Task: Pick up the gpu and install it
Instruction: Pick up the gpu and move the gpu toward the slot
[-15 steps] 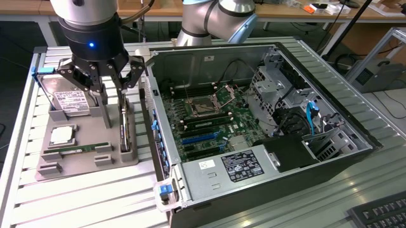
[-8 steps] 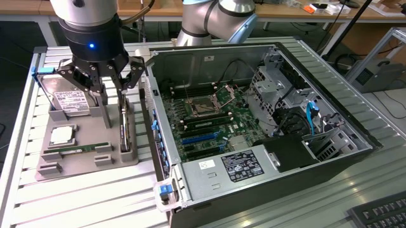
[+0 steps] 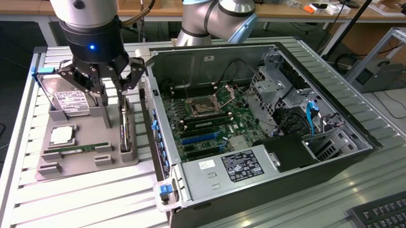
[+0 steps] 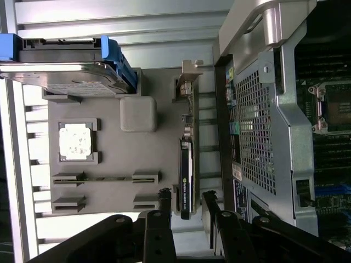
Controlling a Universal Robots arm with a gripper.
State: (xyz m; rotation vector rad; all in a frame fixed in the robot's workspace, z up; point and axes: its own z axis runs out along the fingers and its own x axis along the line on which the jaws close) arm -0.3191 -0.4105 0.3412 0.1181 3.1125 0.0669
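The gpu is a thin dark card standing on edge in a slot of the grey parts holder, at the holder's side nearest the computer case. My gripper hangs open just above it. In the wrist view the gpu runs edge-on with its silvery bracket at the far end. There, the gripper has one fingertip on each side of the card's near end, with a gap on both sides. Nothing is held.
The holder also carries a hard drive, a CPU and a green RAM stick. The open computer case lies right beside it, its wall close to the card. Blue card slots sit on the motherboard.
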